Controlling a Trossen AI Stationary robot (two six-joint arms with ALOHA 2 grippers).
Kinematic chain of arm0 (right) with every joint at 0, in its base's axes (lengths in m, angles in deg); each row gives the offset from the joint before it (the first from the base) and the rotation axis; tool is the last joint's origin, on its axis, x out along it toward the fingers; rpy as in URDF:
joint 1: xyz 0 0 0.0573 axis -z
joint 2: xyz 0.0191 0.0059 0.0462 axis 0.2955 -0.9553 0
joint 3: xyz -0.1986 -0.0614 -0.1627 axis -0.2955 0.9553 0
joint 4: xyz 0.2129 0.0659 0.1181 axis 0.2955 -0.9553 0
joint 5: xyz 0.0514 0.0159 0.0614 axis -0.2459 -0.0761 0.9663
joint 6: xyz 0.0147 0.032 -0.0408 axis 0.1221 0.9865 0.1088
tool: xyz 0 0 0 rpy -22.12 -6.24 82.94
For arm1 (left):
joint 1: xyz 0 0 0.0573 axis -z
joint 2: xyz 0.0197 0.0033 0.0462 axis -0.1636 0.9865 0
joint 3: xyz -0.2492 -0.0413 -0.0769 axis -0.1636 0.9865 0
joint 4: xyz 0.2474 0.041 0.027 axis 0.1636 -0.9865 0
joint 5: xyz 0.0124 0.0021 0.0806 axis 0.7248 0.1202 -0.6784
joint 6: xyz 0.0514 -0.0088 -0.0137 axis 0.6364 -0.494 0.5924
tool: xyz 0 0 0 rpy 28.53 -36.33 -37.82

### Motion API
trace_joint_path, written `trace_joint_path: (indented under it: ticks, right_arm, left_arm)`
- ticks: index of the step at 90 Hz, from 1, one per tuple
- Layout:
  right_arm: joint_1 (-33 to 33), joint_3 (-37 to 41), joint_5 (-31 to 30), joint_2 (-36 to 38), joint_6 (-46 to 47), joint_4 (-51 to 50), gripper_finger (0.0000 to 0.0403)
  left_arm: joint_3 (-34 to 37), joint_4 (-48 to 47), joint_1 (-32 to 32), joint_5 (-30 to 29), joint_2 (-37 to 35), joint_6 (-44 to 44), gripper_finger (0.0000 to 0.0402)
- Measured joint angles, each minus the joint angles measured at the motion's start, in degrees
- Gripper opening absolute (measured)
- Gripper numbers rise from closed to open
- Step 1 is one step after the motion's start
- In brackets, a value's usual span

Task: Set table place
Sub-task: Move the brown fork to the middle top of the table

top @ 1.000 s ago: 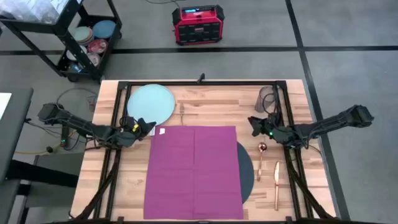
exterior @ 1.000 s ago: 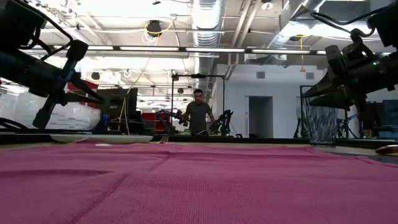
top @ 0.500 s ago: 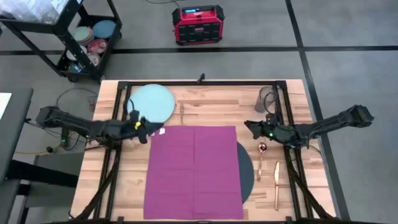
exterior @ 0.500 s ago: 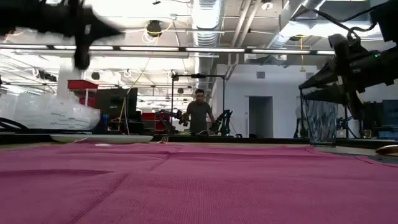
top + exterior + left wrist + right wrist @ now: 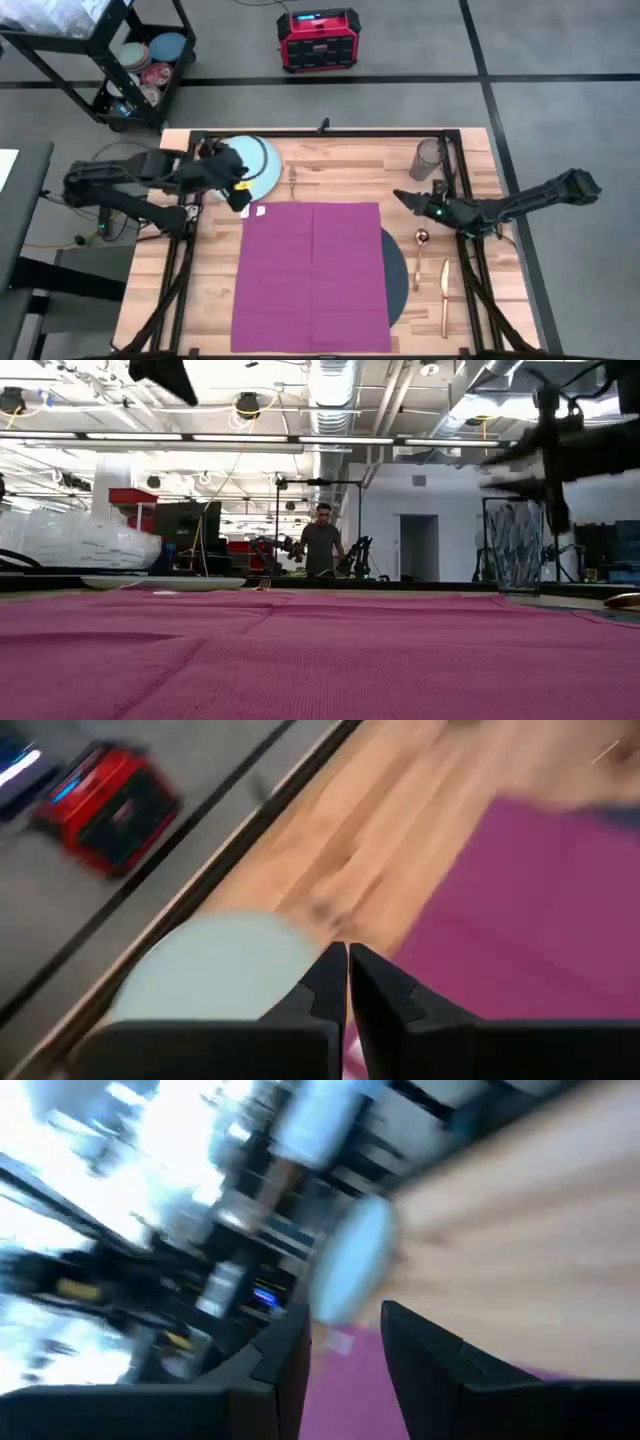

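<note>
Table place: unfinished; its pieces lie spread over the table (image 5: 330, 165), and the napkin covers the centre.
Plate: the plate (image 5: 255, 172) sits near the far left corner, part hidden by the left arm.
Left gripper: the left gripper (image 5: 243, 196) hangs over the plate's near rim, fingers pressed together on nothing, as the left wrist view shows.
Risk, left: a descent from here could knock the plate rim or catch the napkin's far left corner, which lies just beside it.
Napkin: the napkin (image 5: 312, 275) is spread flat and hides nearly all of the mat (image 5: 396, 272); only a dark sliver shows at its right edge.
Right gripper: the right gripper (image 5: 404, 199) hovers just off the napkin's far right corner, fingers parted and empty; the wrist view is smeared, so the gap is probably modest.
Glass: the glass (image 5: 427, 159) stands near the far right corner, close behind the right arm; a backward swing might tip it.
Cutlery: the spoon (image 5: 420, 256) and knife (image 5: 443, 299) lie along the right edge, near the black frame.
Open room: bare wood along the far edge between plate and glass; little room by the right edge.
</note>
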Motion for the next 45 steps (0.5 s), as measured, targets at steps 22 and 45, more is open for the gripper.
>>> trace_joint_path:
  ticks: [22,45]
  right_arm:
    - [2.5,-18.4,11.7,0.0,-28.7,0.3,0.0114]
    - [3.1,-49.3,13.3,-8.1,-36.4,-47.9,0.0114]
  left_arm:
    - [4.9,-1.9,-5.5,5.5,4.4,9.5,0.0]
    - [11.2,1.3,-14.2,23.2,4.9,16.1,0.0]
